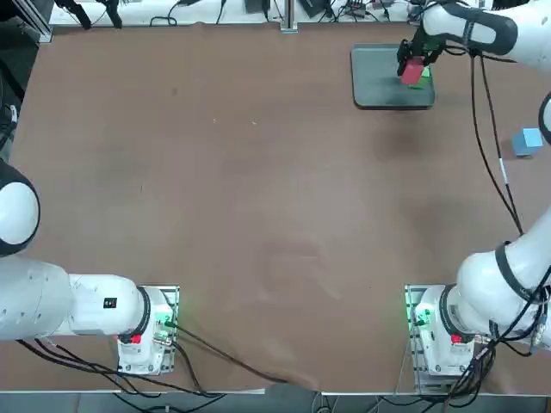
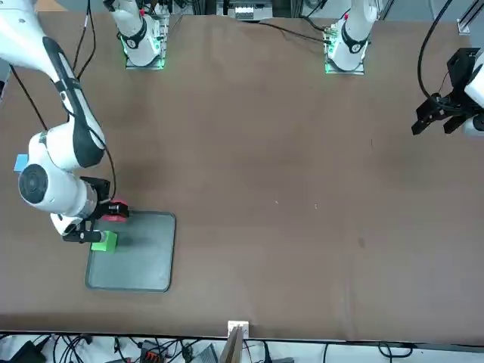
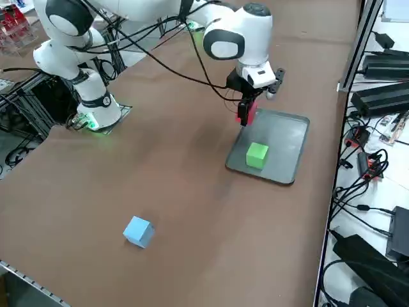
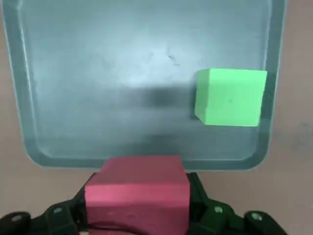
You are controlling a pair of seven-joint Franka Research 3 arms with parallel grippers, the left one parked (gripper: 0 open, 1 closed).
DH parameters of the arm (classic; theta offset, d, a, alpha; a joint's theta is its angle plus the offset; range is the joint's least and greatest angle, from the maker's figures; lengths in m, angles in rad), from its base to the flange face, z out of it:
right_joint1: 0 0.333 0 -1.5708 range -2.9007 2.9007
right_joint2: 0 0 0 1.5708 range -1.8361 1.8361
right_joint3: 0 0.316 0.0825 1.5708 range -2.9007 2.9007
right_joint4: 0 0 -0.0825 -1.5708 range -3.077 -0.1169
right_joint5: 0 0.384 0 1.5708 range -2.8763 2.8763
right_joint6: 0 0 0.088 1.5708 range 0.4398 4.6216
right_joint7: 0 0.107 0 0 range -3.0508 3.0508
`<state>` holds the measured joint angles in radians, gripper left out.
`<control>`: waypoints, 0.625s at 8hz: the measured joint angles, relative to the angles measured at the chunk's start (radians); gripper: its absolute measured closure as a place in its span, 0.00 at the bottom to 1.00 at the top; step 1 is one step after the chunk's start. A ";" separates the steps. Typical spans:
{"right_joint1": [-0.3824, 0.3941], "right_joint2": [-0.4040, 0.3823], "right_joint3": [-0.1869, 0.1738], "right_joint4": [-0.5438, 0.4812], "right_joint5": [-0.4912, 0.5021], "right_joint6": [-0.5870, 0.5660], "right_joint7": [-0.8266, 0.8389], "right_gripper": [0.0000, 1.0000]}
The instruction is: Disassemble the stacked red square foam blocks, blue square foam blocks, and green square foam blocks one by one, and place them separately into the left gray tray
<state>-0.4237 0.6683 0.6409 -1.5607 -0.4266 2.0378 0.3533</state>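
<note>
The right gripper hangs over the gray tray, its fingers clenched on the red cube. In the wrist view the red cube sits squeezed between the two black fingers, with the tray's rounded rim just beyond it. In the side view the cube is off the tray floor, held above the tray edge that faces the middle of the desk. From overhead the gripper and the red cube cover the tray's right part, close to the far edge of the desk.

The tray lies flat near the desk's far right corner, as the robot sees it. The green cube rests inside it, upright on the tray floor, close to the rim on the tray's right side and toward the side nearer the robot. In the wrist view it stands apart from the red cube, with bare tray between them, and nearly touches the rim beside it. From overhead only a sliver of green shows past the red cube.

The blue cube lies on the bare desk outside the tray, near the desk's right edge and well apart from the tray, closer to the robot than the tray is. It sits a little turned against the desk edge. In the front view only a small blue corner shows behind the arm.
</note>
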 joint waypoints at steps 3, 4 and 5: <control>0.061 0.011 -0.023 0.002 -0.051 0.000 0.074 0.22; 0.061 0.018 -0.028 0.004 -0.051 0.005 0.074 0.22; 0.061 0.026 -0.033 0.006 -0.051 0.019 0.074 0.22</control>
<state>-0.3632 0.6946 0.6080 -1.5550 -0.4775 2.0569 0.4273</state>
